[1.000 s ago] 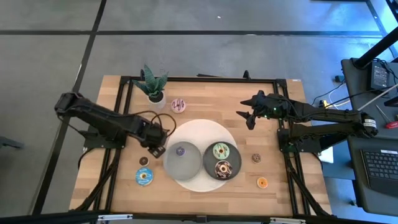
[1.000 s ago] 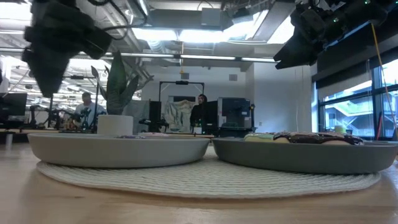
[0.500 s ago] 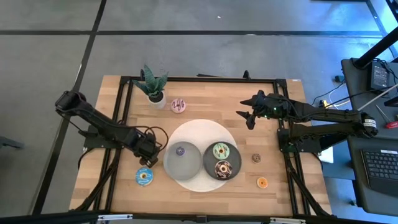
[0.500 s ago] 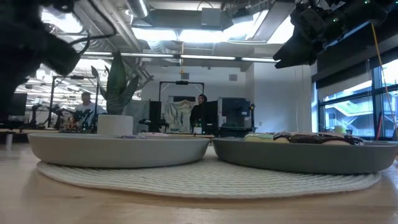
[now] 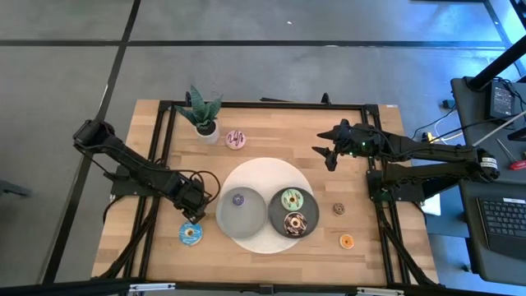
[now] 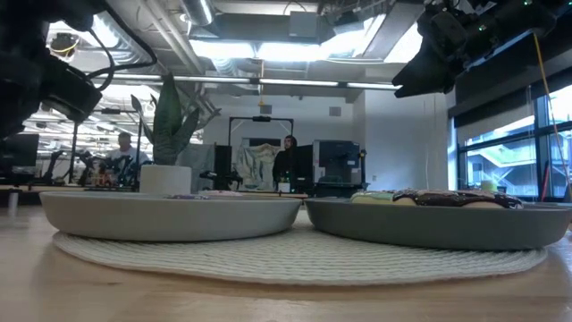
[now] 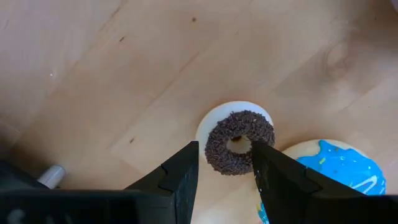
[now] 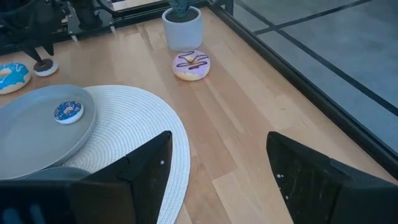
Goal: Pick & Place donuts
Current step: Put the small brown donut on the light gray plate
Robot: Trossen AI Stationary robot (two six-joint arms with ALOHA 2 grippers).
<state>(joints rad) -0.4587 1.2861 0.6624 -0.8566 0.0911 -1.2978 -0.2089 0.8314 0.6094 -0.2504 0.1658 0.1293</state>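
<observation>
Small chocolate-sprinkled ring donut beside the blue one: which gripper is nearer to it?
Left. The left gripper is open and hangs right over the small chocolate-sprinkled ring donut, fingers either side of it. The right gripper is open too, raised over the table's far right part, well away from it.

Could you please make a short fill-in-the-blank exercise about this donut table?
1. The left gripper is open above a small ____ sprinkled donut.
2. The right-hand grey plate holds ____ donuts.
3. The pink donut lies beside the potted ____.
4. The blue-iced donut lies on the ____, not a plate.

Missing words: brown; two; plant; table
</observation>
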